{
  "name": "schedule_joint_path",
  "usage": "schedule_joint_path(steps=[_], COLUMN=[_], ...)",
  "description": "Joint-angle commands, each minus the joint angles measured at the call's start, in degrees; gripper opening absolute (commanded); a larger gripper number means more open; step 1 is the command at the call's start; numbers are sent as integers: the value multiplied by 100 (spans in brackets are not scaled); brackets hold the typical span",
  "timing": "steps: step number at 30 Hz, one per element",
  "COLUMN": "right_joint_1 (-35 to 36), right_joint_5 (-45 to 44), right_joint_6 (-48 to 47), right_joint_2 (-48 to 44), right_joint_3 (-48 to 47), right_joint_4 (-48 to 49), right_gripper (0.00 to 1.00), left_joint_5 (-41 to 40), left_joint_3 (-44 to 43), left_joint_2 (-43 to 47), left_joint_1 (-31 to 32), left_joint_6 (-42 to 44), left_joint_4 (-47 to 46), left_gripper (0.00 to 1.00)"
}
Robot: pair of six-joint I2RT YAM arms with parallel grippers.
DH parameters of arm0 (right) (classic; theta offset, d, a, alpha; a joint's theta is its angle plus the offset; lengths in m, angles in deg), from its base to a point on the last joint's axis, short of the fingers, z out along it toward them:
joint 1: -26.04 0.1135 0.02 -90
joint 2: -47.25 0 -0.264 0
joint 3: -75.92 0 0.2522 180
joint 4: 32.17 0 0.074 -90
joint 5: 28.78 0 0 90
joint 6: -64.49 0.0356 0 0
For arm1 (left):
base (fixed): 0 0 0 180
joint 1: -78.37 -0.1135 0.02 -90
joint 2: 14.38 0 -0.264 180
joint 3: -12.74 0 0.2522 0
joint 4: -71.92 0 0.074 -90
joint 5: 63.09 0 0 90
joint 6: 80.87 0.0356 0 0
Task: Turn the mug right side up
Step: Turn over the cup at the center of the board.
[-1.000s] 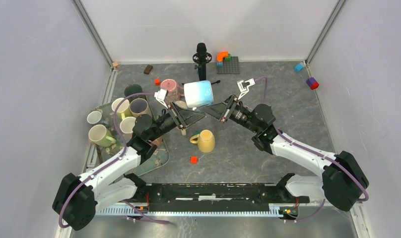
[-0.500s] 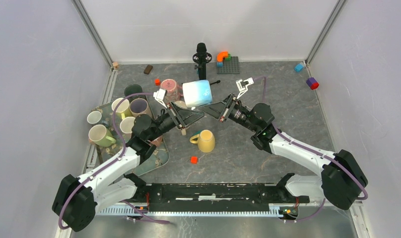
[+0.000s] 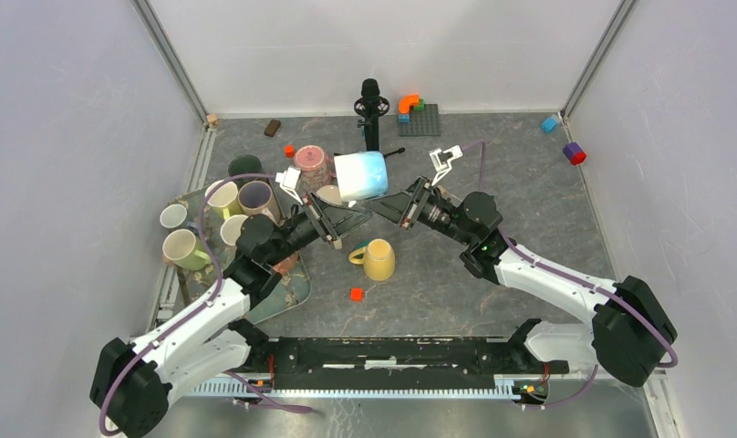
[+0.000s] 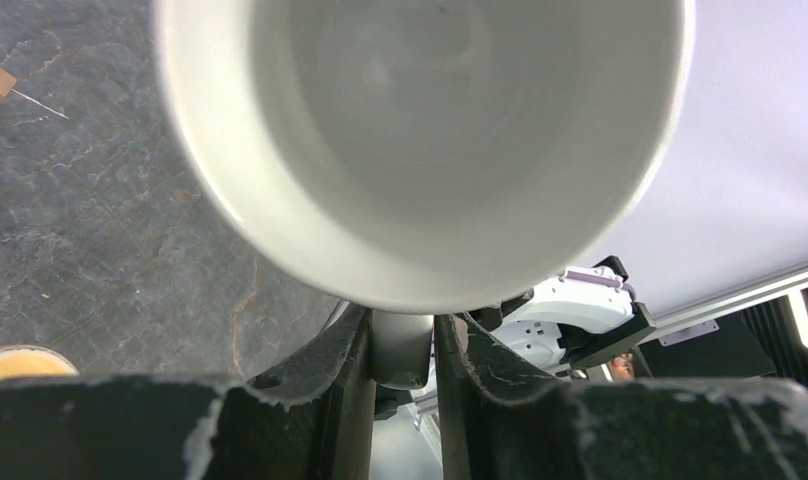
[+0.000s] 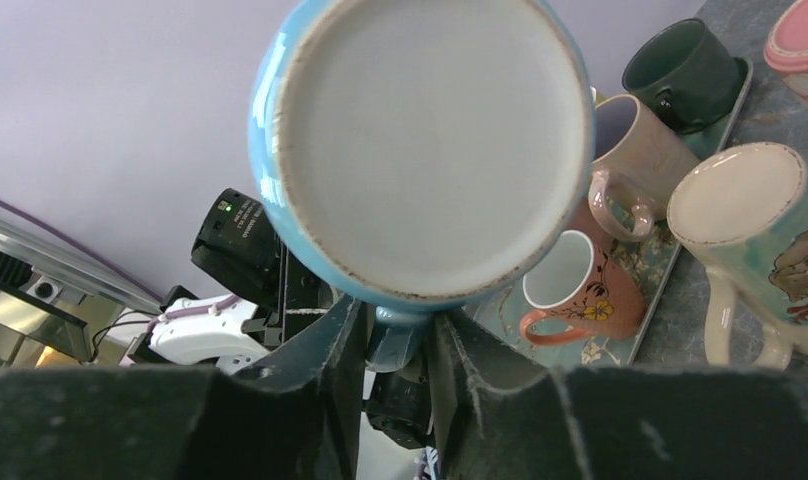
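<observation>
The mug (image 3: 362, 175) is held in the air above the table (image 3: 529, 182), lying on its side between the two grippers, its mouth turned to the left gripper (image 4: 402, 335) and its base to the right gripper (image 5: 395, 318). The handle (image 5: 392, 345) points sideways, to the front, and both grippers have their jaws set around it from opposite ends. The left gripper appears clenched on the handle. Whether the right gripper is pinching it or only flanking it cannot be told. The step is judged to be a handover to the left gripper. The left grasp should be made firm and deep on the handle before the right jaws are parted fully, since a mug held only by its handle may swing about the pinch. The right gripper should then be drawn straight back along its own line, so that the handle is not knocked. After that the left gripper could be tilted to point down until the mouth faces up, and the mug lowered onto bare table beyond the yellow mug (image 3: 379, 260) that sits just below the grippers.
</observation>
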Motion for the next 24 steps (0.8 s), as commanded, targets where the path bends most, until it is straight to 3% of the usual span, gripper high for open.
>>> schedule_joint_path(steps=[1, 24], right_joint_1=[57, 51], right_joint_5=[90, -245], right_joint_6=[-467, -1132], right_joint_2=[-123, 69], right_joint_3=[-2, 8], right_joint_4=[106, -607], right_gripper=[35, 73], left_joint_5=[-329, -990], left_joint_3=[-308, -984], left_joint_2=[208, 448], left_joint_1=[-4, 0], left_joint_6=[502, 1492], left_joint_4=[36, 2317], left_gripper=[2, 2])
